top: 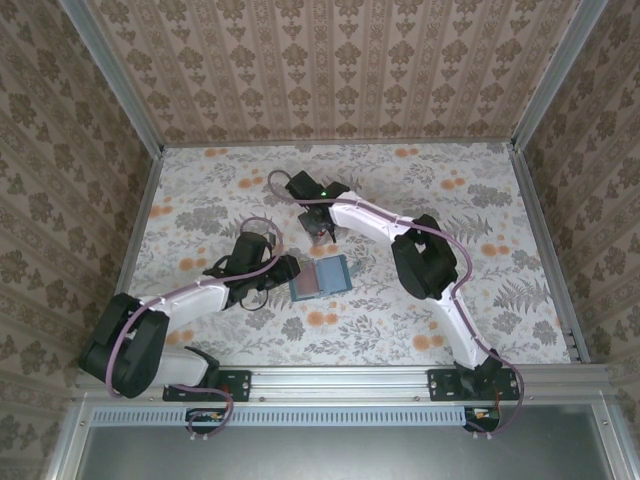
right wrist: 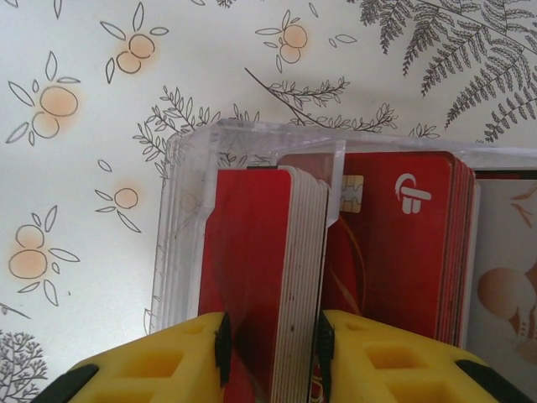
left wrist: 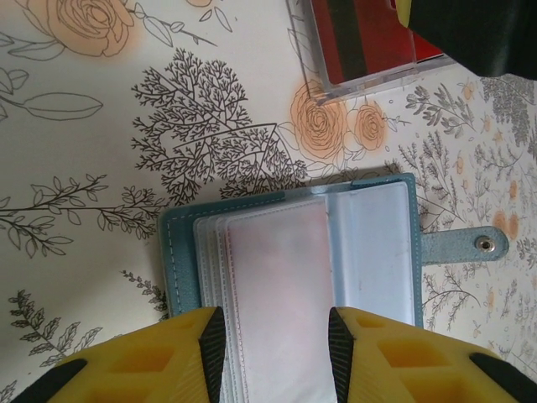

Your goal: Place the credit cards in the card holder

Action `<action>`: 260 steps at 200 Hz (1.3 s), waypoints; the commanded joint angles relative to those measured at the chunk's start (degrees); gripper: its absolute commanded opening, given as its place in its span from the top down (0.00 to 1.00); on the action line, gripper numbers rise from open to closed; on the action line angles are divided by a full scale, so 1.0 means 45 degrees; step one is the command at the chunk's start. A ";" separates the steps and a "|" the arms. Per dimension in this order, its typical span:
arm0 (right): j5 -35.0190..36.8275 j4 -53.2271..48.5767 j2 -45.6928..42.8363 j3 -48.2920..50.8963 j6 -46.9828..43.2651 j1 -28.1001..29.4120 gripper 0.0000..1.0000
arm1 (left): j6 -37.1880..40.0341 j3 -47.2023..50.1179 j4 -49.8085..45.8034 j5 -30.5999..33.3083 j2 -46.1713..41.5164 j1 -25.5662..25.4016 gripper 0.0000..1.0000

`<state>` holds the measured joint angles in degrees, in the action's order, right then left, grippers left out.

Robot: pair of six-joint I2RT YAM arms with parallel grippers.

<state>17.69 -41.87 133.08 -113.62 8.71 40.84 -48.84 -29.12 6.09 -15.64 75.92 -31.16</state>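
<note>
The right gripper straddles the credit cards, the left gripper the card holder; we cannot tell whether either clamps. We should pinch one card, lifting straight.

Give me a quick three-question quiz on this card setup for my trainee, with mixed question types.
1. True or false: the card holder lies open.
2. The credit cards stand in: A a clear box, B a metal tray, C a paper bag.
3. Which gripper's fingers straddle a stack of cards?
Key: 1 true; 2 A; 3 the right gripper.
</note>
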 commanded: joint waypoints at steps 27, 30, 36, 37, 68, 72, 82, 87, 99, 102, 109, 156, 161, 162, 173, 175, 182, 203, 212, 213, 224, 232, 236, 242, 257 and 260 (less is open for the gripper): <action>0.1239 0.0120 0.0279 0.0567 -0.0217 0.0181 0.68 | 0.0004 0.0188 0.0261 -0.0158 0.0093 -0.0085 0.60; 0.1275 0.0138 0.0248 0.0580 -0.0217 0.0180 0.68 | -0.0005 0.0184 0.0260 -0.0182 0.0110 -0.0088 0.60; 0.1337 0.0189 0.0196 0.0631 -0.0236 0.0170 0.68 | -0.0006 0.0163 0.0269 -0.0180 0.0121 -0.0088 0.60; 0.1349 0.0196 0.0185 0.0636 -0.0236 0.0176 0.68 | -0.0006 0.0163 0.0268 -0.0178 0.0121 -0.0088 0.60; 0.1417 0.0308 -0.0087 0.0775 -0.0324 0.0182 0.80 | 0.0013 0.0144 0.0379 -0.0230 0.0291 -0.0088 0.60; 0.1435 0.0319 -0.0116 0.0805 -0.0333 0.0174 0.80 | -0.0005 0.0144 0.0419 -0.0250 0.0322 -0.0088 0.60; 0.1454 0.0377 -0.0223 0.0869 -0.0353 0.0176 0.81 | -0.0024 0.0161 0.0506 -0.0310 0.0389 -0.0107 0.60; 0.1459 0.0407 -0.0281 0.0908 -0.0372 0.0172 0.81 | -0.0043 0.0163 0.0521 -0.0323 0.0425 -0.0107 0.60; 0.1459 0.0504 -0.0379 0.0982 -0.0392 0.0185 0.79 | -0.0045 0.0165 0.0586 -0.0333 0.0501 -0.0127 0.60; 0.1459 0.0513 -0.0381 0.0981 -0.0393 0.0178 0.79 | -0.0045 0.0173 0.0594 -0.0338 0.0520 -0.0127 0.60; 0.1439 0.0515 -0.0393 0.0974 -0.0429 0.0163 0.79 | -0.0065 0.0197 0.0600 -0.0353 0.0549 -0.0142 0.60; 0.1131 0.0478 -0.0445 0.0953 -0.0398 0.0050 0.79 | -0.0084 0.0183 0.0644 -0.0392 0.0609 -0.0166 0.59; 0.0994 0.0504 -0.0497 0.0972 -0.0360 0.0027 0.79 | -0.0084 0.0182 0.0657 -0.0389 0.0628 -0.0166 0.59; 0.0972 0.0510 -0.0513 0.0972 -0.0337 0.0017 0.79 | -0.0084 0.0182 0.0658 -0.0391 0.0628 -0.0166 0.59; 0.0634 0.0613 -0.0691 0.1081 -0.0268 -0.0049 0.79 | -0.0084 0.0164 0.0676 -0.0379 0.0629 -0.0166 0.59; 0.0579 0.0627 -0.0726 0.1097 -0.0254 -0.0076 0.79 | -0.0079 0.0164 0.0678 -0.0364 0.0644 -0.0166 0.60; 0.0359 0.0669 -0.0809 0.1138 -0.0206 -0.0108 0.79 | -0.0082 0.0148 0.0679 -0.0390 0.0669 -0.0166 0.59; -0.0320 0.0729 -0.1026 0.1142 -0.0066 -0.0254 0.77 | -0.0081 0.0086 0.0726 -0.0449 0.0794 -0.0185 0.60; -0.0571 0.0757 -0.1090 0.1158 -0.0008 -0.0298 0.75 | -0.0084 0.0076 0.0736 -0.0451 0.0819 -0.0205 0.59; -0.0591 0.0763 -0.1083 0.1143 -0.0005 -0.0302 0.74 | -0.0084 0.0071 0.0746 -0.0451 0.0822 -0.0205 0.59; -0.0720 0.0773 -0.1114 0.1150 0.0036 -0.0325 0.73 | -0.0084 0.0076 0.0766 -0.0469 0.0878 -0.0205 0.59; -0.0735 0.0783 -0.1120 0.1148 0.0053 -0.0345 0.72 | -0.0081 0.0051 0.0775 -0.0497 0.0892 -0.0224 0.59; -0.0724 0.0788 -0.1134 0.1141 0.0056 -0.0347 0.71 | -0.0082 0.0050 0.0776 -0.0490 0.0920 -0.0225 0.59; -0.0746 0.0793 -0.1121 0.1143 0.0057 -0.0360 0.71 | -0.0101 0.0061 0.0829 -0.0509 0.0922 -0.0225 0.59; -0.0766 0.0744 -0.1095 0.1119 0.0076 -0.0416 0.73 | -0.0099 0.0077 0.0854 -0.0509 0.0922 -0.0244 0.59; -0.0789 0.0746 -0.1098 0.1125 0.0076 -0.0422 0.74 | -0.0103 0.0067 0.0847 -0.0492 0.0922 -0.0244 0.59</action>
<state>15.81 -36.42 130.45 -108.99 7.94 39.27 -48.84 -28.88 8.84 -16.86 79.64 -31.88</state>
